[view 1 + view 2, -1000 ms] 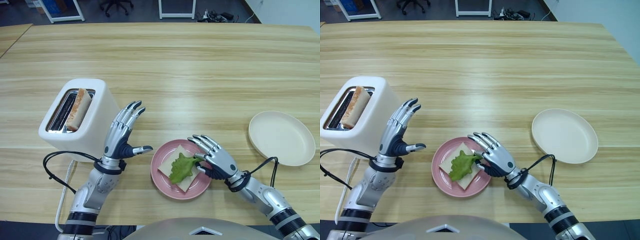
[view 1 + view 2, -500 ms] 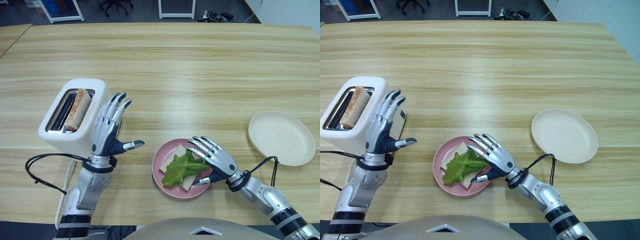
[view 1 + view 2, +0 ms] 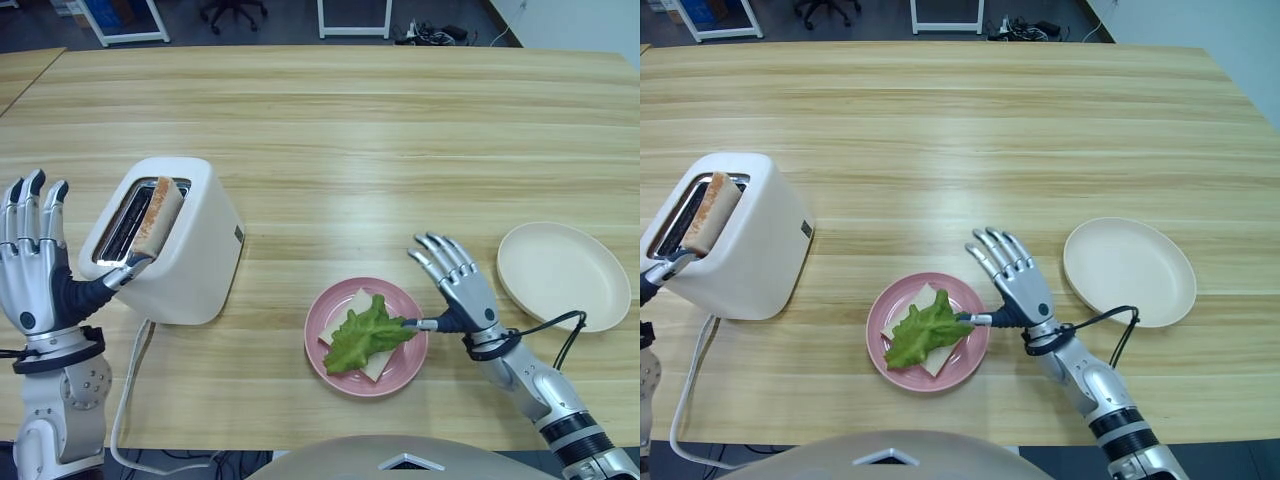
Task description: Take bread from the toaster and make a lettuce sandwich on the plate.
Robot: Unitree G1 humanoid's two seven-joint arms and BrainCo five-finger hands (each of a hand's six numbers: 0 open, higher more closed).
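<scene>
A white toaster point(image 3: 175, 245) stands at the left with one slice of toast point(image 3: 156, 214) upright in its slot. On the pink plate point(image 3: 408, 368) lies a bread slice point(image 3: 352, 308) with a green lettuce leaf point(image 3: 365, 335) over it. My right hand point(image 3: 458, 288) is open just right of the plate, its thumb tip by the leaf's edge. My left hand point(image 3: 35, 270) is open at the far left, beside the toaster, its thumb near the toaster's near corner.
A cream plate point(image 3: 563, 275) with nothing on it sits at the right. The toaster's white cord point(image 3: 128, 388) runs down toward the near table edge. Bare wooden table stretches behind the toaster and plates.
My right hand let go of the lettuce, which now lies spread on the bread, and drew back to the right. My left hand swung from the toaster's right side to its left.
</scene>
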